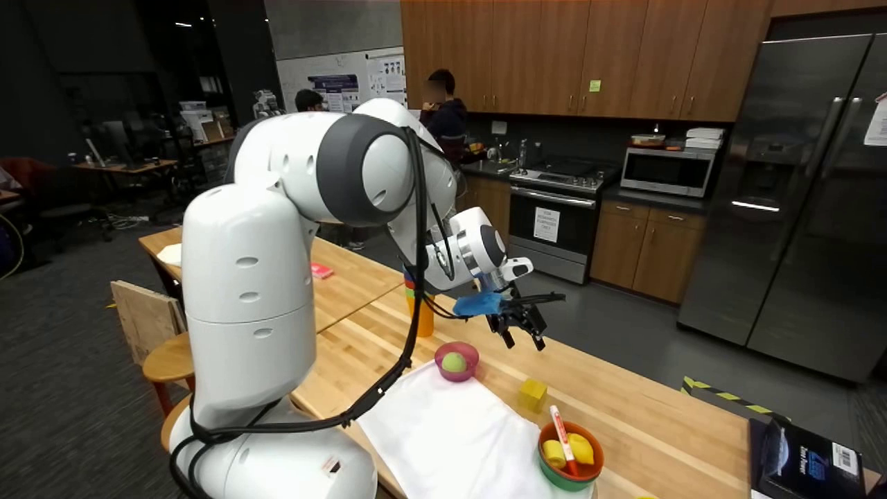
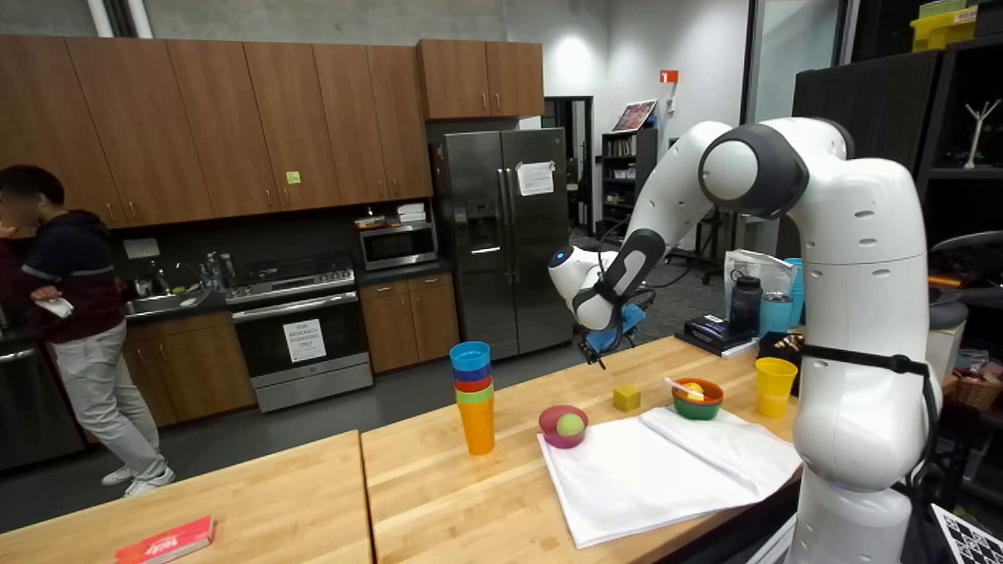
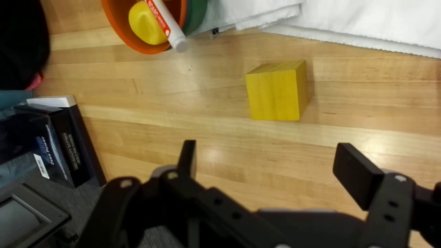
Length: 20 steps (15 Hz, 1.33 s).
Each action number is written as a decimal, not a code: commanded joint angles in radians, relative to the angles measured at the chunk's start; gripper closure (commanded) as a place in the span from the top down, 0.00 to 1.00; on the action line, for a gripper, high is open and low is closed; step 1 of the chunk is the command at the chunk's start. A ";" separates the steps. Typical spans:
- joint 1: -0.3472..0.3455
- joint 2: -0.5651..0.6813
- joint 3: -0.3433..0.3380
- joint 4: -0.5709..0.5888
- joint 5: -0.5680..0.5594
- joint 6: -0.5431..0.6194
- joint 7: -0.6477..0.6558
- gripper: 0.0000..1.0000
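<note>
On the table (image 3: pixel 193 106) sits a streaked yellow cube (image 3: pixel 274 96).

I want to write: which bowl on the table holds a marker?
The orange-and-green bowl: a marker pokes over its rim, while the pink bowl holds a green ball.

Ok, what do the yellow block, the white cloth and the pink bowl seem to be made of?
The yellow block: likely wood, stained or painted matte yellow; faint grain lines show on its face. The white cloth: matte fabric, perhaps cotton, going by its soft folds and jagged edge. The pink bowl: probably smooth plastic, since it looks slightly see-through, though glass isn't ruled out.
</note>
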 commanded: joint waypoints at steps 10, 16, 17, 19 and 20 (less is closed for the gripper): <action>-0.144 -0.088 -0.033 -0.018 -0.029 0.224 -0.167 1.00; -0.245 -0.234 -0.044 -0.103 0.440 0.370 -0.438 1.00; -0.241 -0.280 -0.041 -0.149 0.527 0.344 -0.519 1.00; -0.246 -0.214 -0.040 -0.084 0.512 0.334 -0.506 1.00; -0.246 -0.237 -0.039 -0.103 0.570 0.321 -0.559 1.00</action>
